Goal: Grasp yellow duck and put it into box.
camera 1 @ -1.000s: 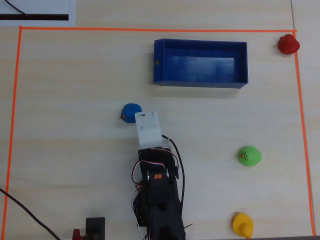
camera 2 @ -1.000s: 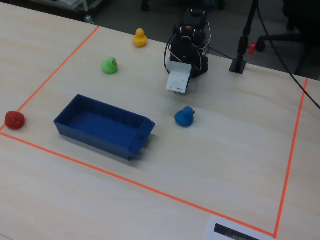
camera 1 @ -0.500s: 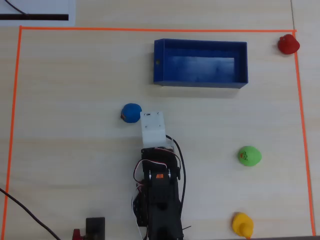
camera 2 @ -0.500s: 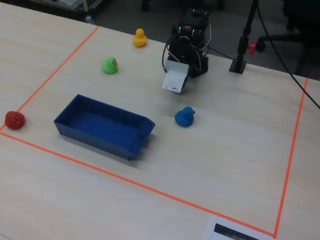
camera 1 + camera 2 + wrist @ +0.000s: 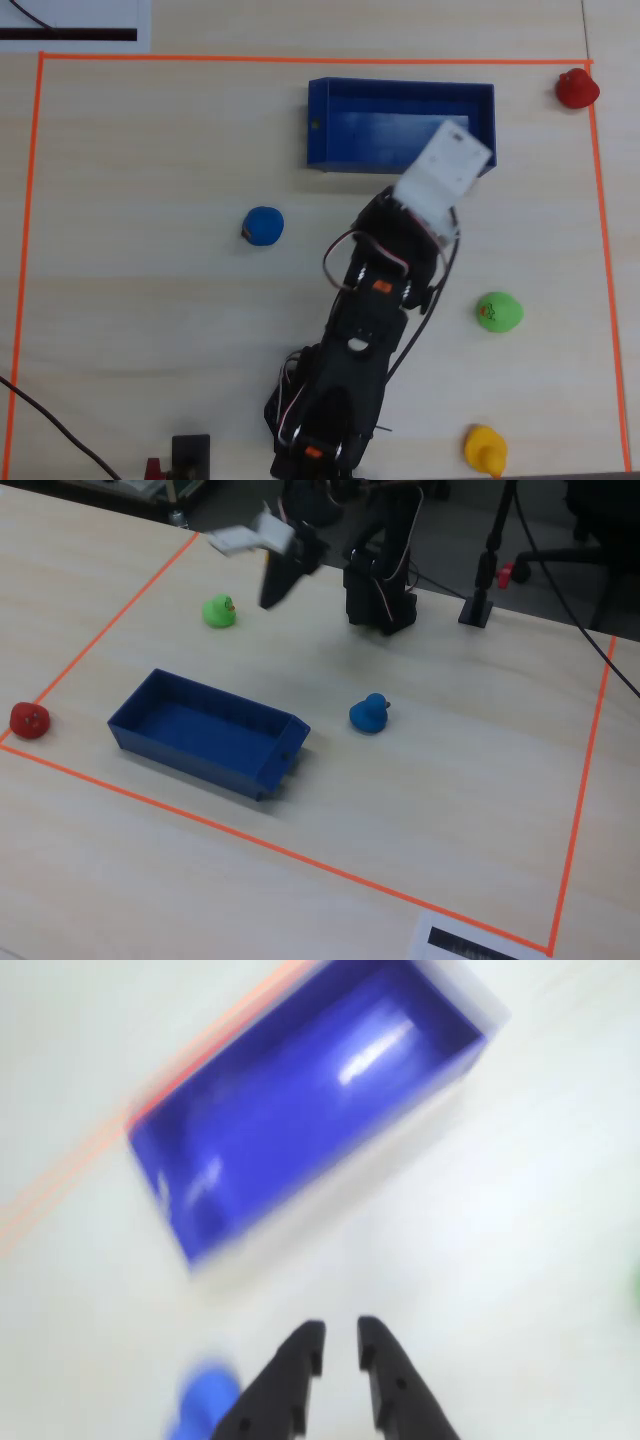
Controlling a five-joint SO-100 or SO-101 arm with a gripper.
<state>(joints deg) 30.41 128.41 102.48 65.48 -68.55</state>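
Note:
The yellow duck (image 5: pixel 485 447) sits on the table at the bottom right of the overhead view, to the right of the arm; the other views do not show it. The dark-blue box (image 5: pixel 400 125) stands empty at the top centre and also shows in the wrist view (image 5: pixel 300 1110) and the fixed view (image 5: pixel 205 730). My gripper (image 5: pixel 340 1345) hangs in the air just short of the box, empty, with its jaws a narrow gap apart. In the fixed view it (image 5: pixel 272 595) points down. In the overhead view a white wrist mount (image 5: pixel 445 165) hides it.
A blue toy (image 5: pixel 263 225) lies left of the arm, a green toy (image 5: pixel 498 312) to its right and a red toy (image 5: pixel 577 88) at the top right corner. Orange tape (image 5: pixel 300 58) marks the work area. The wrist view is blurred.

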